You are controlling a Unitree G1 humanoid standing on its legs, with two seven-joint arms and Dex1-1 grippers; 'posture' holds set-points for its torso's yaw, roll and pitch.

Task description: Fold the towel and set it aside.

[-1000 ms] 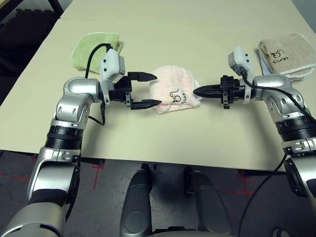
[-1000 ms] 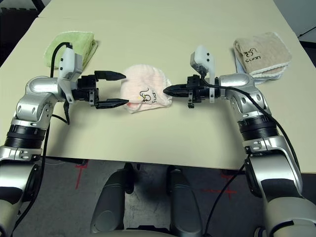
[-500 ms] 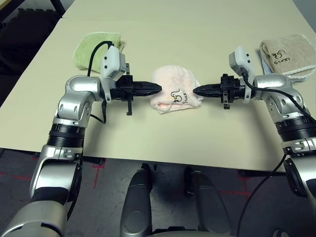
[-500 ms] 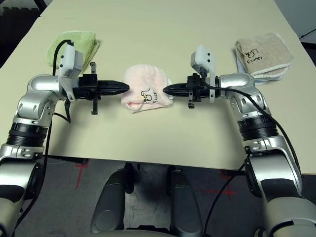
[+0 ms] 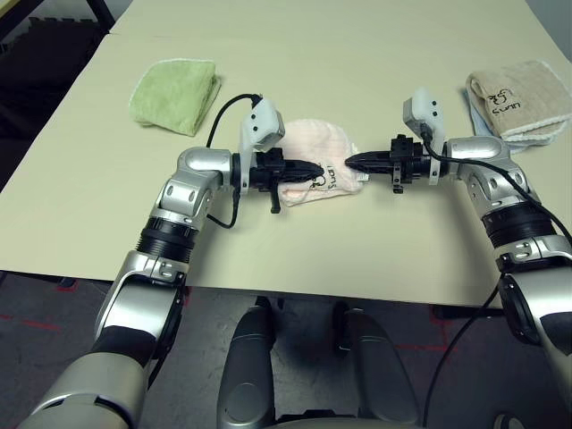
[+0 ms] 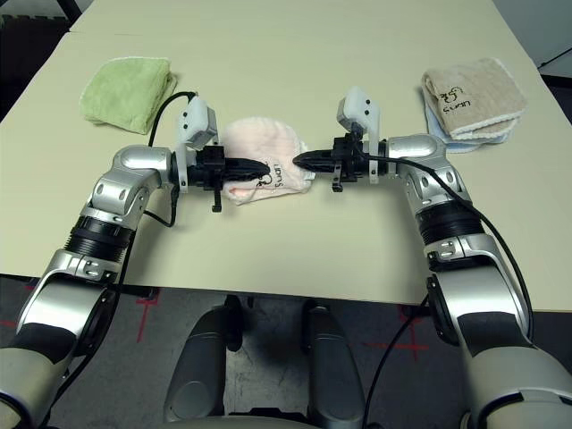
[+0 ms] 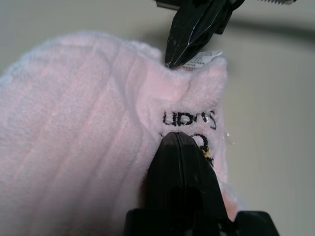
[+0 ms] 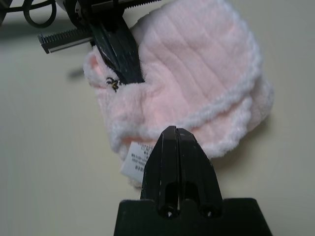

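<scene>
My left claw (image 5: 315,168) is pinched fully together, its two black fingers (image 7: 179,162) pressed flat against each other with no cloth between them. Its tip lies on top of the pink towel (image 5: 308,152), right over the dark embroidered script (image 7: 189,119). My right claw (image 5: 351,162) is pinched together as well, fingers (image 8: 176,150) meeting in a single seam, and its tip touches the towel's opposite edge, just by the small white tag (image 8: 134,162). The two claws point at each other across the towel, roughly level, with only the logo end of the cloth between their tips.

The towel sits as a rounded, bunched bundle near the middle of the table (image 5: 357,54), nearer the front edge than the far edge. Its whitish trimmed edge (image 8: 231,105) curls around the side that my right wrist camera looks onto, and the ribbed pink pile shows on top. I grip none of it; both claws merely rest against it.

Out from there, a light green folded towel (image 5: 176,92) lies well apart toward the table's left edge, beyond my left forearm (image 5: 201,174). A beige folded towel (image 5: 517,100) with dark script sits near the right edge, lying on a pale blue cloth (image 5: 481,121) whose edge peeks out beneath it, beyond my right forearm (image 5: 478,161). A black cable (image 5: 228,112) loops up from my left wrist camera housing.
</scene>
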